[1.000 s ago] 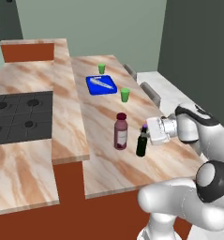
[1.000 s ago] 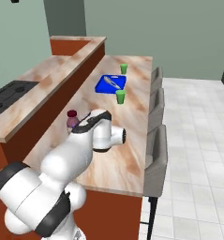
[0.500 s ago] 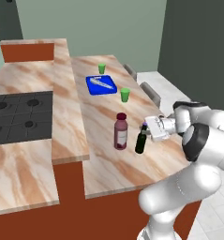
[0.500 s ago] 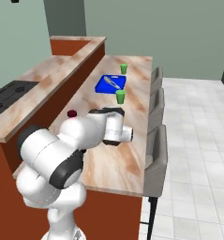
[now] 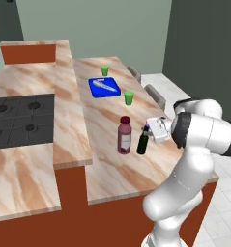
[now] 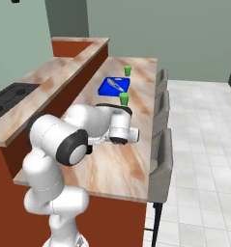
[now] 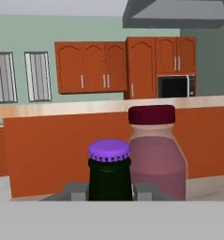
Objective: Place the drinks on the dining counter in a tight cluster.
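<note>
Since a second ago the arm has folded in and its elbow swung toward the bench edge; the green bottle has shifted a little left, toward the maroon one.

Left to right in the left base view:
- Black stove [image 5: 20,120] on the lower marble top, far left.
- Dining bench [image 5: 112,169], long pale marble slab. Far end: a green cup [image 5: 105,70], blue tray [image 5: 104,87], second green cup [image 5: 129,97].
- Maroon bottle [image 5: 124,135], stout, upright, mid-slab.
- Slim green bottle [image 5: 142,141] with purple cap, upright just right of the maroon one, near enough to touch or nearly; can't tell which.
- Claw [image 5: 150,133] reaching in from the right at neck height.

Hand view: the purple cap [image 7: 108,150] sits dead centre between the two grey fingertips [image 7: 76,191], jaws drawn narrow against the green bottle's shoulder. Reads as clamped on it. Maroon bottle [image 7: 156,154] right behind.

Handling, my guess: small glass-like bottle, rigid, light, smooth-sided, tall for its base so tippy. A hold below the cap, as now, suits it; release gently, straight back, or it knocks its neighbour.
</note>
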{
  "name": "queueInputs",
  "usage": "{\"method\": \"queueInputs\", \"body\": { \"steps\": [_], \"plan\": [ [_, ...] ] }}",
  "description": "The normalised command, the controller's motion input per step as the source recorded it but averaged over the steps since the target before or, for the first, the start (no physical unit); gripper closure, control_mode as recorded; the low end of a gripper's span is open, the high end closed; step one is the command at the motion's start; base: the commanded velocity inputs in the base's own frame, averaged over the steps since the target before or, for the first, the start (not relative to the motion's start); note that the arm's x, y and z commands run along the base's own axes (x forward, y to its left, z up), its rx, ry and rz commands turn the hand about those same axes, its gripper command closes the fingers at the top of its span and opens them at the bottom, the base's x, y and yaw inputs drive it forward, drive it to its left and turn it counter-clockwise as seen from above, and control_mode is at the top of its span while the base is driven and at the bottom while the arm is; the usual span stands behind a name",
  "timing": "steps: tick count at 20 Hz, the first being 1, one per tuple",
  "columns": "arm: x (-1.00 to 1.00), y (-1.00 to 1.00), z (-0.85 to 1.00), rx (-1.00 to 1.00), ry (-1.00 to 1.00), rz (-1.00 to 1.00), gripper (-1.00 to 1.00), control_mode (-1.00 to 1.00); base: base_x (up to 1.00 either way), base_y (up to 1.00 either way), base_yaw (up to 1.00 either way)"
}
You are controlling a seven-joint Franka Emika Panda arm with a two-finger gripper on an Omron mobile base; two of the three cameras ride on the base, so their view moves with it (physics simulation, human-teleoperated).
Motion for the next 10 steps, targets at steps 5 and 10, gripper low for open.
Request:
{"method": "queueInputs", "body": {
  "steps": [5, 10],
  "plan": [
    [0.27, 0.06, -0.14, -0.01, 0.00, 0.00, 1.00, -1.00, 0.00, 0.00, 0.00],
    [0.26, 0.04, -0.17, -0.07, 0.00, 0.00, 1.00, -1.00, 0.00, 0.00, 0.00]
  ]
}}
